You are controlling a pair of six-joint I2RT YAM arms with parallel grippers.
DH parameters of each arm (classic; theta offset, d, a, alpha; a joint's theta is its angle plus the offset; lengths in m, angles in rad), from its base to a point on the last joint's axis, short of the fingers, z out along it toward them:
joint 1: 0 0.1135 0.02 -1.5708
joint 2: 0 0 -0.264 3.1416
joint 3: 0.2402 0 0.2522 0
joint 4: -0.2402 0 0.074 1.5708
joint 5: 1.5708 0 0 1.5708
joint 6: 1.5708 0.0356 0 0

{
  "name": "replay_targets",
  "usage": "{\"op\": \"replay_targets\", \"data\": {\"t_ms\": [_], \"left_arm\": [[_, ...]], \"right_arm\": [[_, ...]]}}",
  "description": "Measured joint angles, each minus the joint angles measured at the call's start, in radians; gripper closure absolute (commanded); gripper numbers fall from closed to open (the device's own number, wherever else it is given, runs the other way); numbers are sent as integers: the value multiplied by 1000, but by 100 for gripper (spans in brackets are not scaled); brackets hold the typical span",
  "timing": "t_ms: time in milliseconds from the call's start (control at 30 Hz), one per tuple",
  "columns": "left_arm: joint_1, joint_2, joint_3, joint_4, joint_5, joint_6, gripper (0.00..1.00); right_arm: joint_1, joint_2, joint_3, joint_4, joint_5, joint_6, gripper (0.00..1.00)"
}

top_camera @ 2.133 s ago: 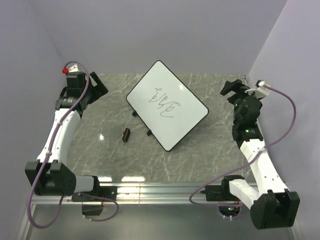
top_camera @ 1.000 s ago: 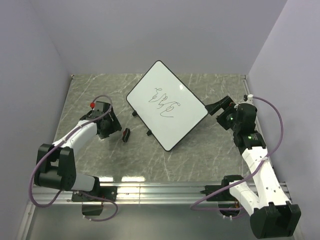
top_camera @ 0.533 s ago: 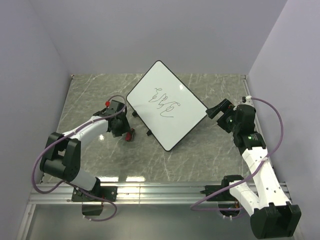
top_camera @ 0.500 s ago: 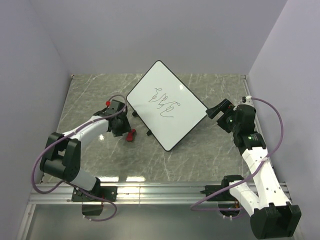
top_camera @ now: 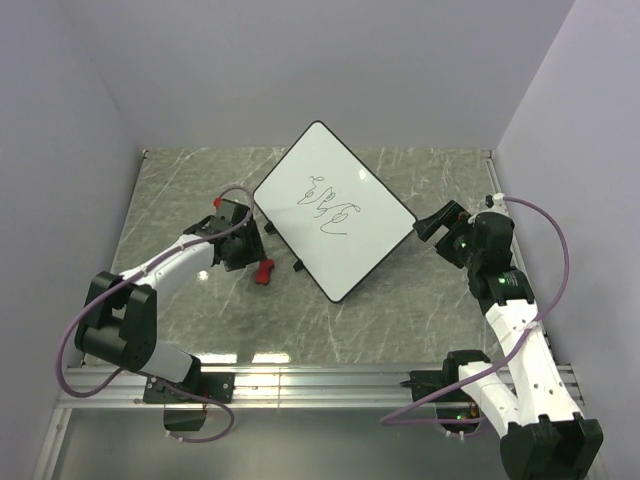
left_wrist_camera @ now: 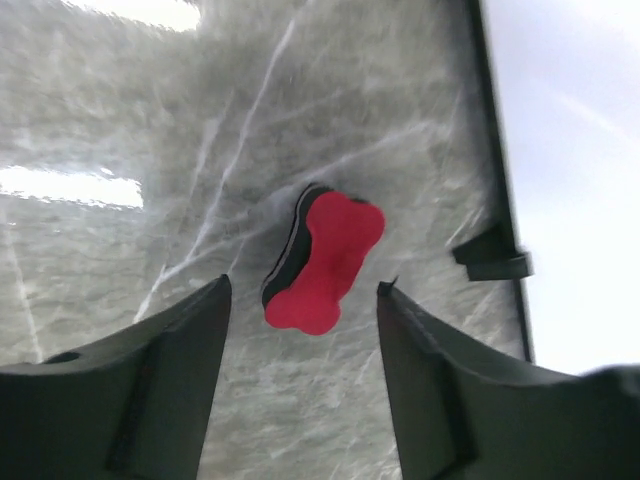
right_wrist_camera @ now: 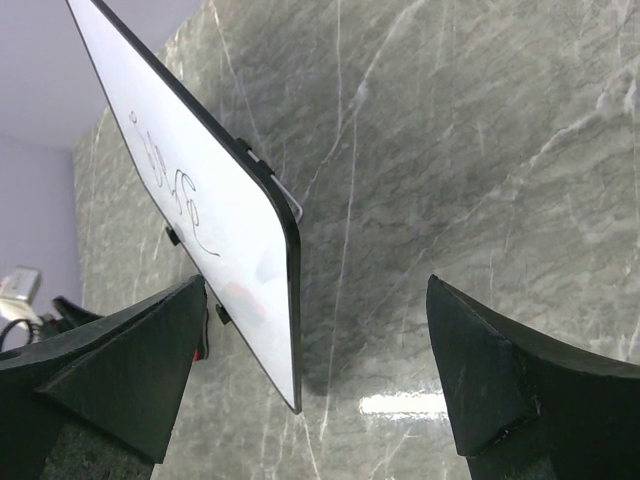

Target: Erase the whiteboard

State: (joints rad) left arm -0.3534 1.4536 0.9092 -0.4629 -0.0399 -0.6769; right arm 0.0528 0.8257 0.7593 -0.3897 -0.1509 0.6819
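Trouble from here, as we judge it, starts with the eraser (left_wrist_camera: 325, 262), which lies on the table (top_camera: 400, 310) between the spread fingers of the left gripper (left_wrist_camera: 300, 300), touching neither of them; it sits skewed to the fingers and looks tipped, red face toward the wrist camera and black side to the left, so a closing pinch may catch it corner to corner, twist it or squirt it out toward the board's rim. We cannot tell which face is the wiping one, and a grasp that presents the wrong face would smear nothing off. The whiteboard (top_camera: 335, 211) is propped at a slant at the far middle of the table, turned diagonally and raised on small black feet (left_wrist_camera: 492, 255), with the dark scribble (top_camera: 330, 203) near its centre, so wiping pressure could slide or rock it unless it is braced. The right gripper (right_wrist_camera: 318, 285) hovers just beside the board's right corner with its fingers wide apart, the rim in view beyond them but untouched; closing too high or too far out would miss the thin edge, and a hard shove could spin the board toward the left arm, which is close to its near left edge. No containers show in any view, so we have no contents to report
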Motion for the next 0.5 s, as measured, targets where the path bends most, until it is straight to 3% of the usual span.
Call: {"op": "replay_targets", "data": {"t_ms": [167, 433, 500], "left_arm": [[-4, 51, -35, 40, 33, 53, 24], [-18, 63, -47, 85, 56, 85, 27], [-29, 70, -47, 93, 55, 89, 34]], "right_arm": [[0, -5, 0, -23, 0, -11, 3], [0, -12, 0, -53, 4, -29, 3], [0, -12, 0, -54, 4, -30, 3]]}}
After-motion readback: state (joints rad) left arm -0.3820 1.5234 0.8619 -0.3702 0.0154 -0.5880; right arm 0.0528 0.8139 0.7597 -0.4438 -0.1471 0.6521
